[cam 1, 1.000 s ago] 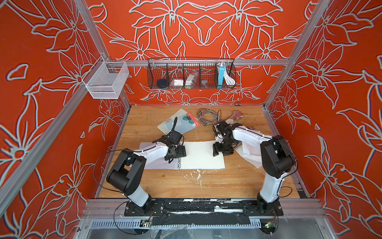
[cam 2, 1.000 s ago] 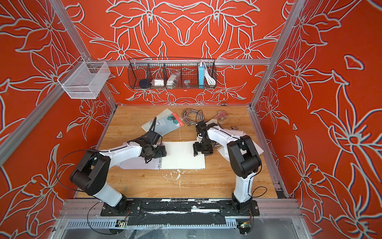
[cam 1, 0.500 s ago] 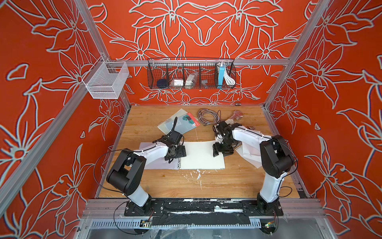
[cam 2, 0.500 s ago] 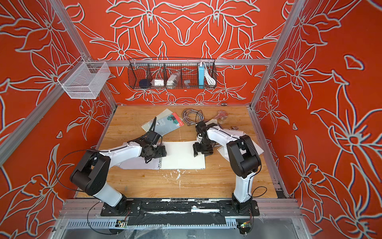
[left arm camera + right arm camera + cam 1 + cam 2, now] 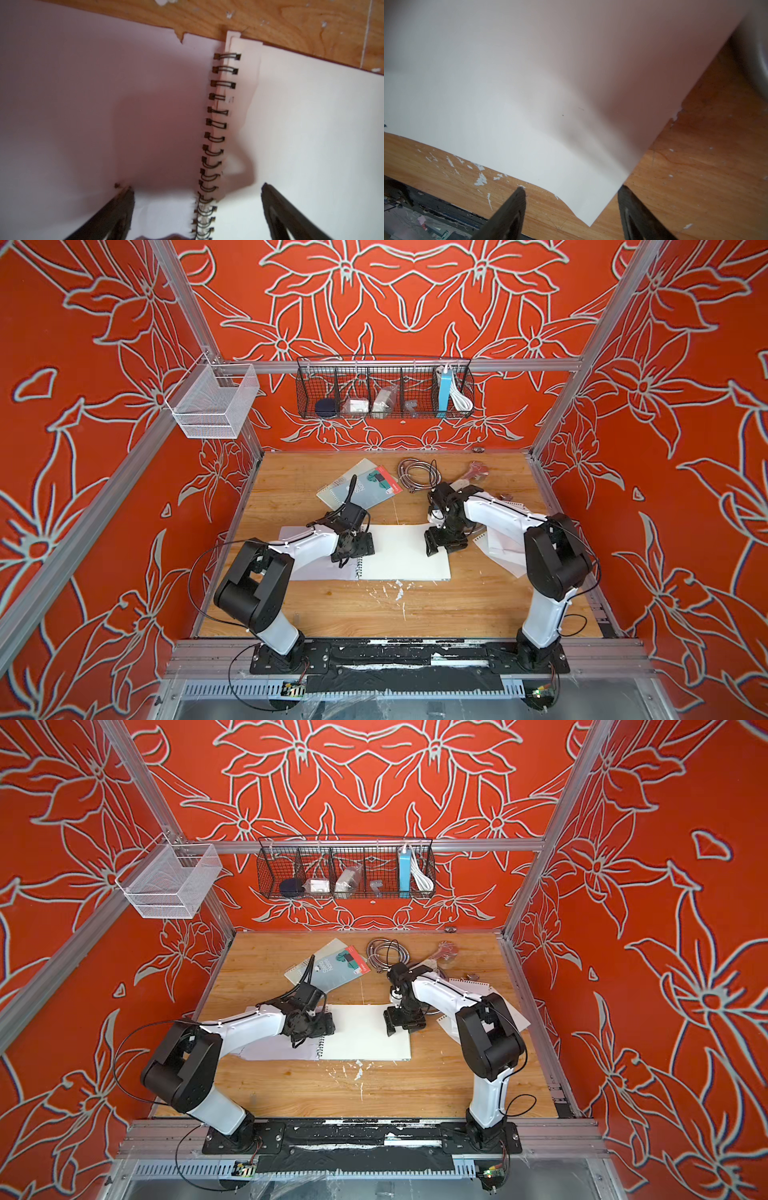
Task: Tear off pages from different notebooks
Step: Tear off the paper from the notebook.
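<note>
I'm counting two notebooks in plain view: open notebook at centre, blue notebook behind it. Both claws are hanging released, left claw straddling the spiral, right claw over the page corner.

The walls are covered in orange-red, with large flower outlines drawn in pale grey. The table is grained in honey-brown wood and flecked with white near its front edge. The open notebook is shown in plain white, bound with black wire rings. Toward the back edge, a blue-grey notebook is crossed by a red strip. The loose pages by the right edge are white. The left arm and right arm are finished in white and black.
</note>
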Motion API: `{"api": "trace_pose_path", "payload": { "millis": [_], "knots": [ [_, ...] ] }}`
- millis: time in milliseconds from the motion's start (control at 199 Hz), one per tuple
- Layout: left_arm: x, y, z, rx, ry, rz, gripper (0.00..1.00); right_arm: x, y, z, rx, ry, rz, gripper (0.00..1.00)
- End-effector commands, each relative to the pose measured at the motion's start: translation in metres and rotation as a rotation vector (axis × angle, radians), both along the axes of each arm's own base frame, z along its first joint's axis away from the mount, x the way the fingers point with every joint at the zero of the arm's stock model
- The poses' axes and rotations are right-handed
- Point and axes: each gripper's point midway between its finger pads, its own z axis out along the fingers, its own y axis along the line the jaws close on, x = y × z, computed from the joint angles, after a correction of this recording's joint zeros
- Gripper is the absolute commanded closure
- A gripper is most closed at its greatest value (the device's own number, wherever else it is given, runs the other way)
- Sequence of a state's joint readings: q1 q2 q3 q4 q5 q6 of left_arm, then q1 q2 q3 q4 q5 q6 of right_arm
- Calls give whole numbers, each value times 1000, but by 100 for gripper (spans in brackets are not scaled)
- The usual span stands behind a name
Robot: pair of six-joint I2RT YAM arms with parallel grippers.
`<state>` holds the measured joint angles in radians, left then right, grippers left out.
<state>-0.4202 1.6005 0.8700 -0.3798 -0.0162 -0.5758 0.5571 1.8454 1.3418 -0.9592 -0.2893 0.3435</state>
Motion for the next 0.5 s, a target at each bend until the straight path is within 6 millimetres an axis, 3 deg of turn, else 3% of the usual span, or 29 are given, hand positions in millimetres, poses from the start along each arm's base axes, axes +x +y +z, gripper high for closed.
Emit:
{"api": "trace_pose_path", "payload": {
  "millis": [0,497],
  "knots": [
    [-1,-2,-1,8,18,-14,9,-4,4,9,-2,-4,47,27],
    [-1,-2,-1,10,19,-13,10,-14,18,-1,8,60,115,28]
  ]
}}
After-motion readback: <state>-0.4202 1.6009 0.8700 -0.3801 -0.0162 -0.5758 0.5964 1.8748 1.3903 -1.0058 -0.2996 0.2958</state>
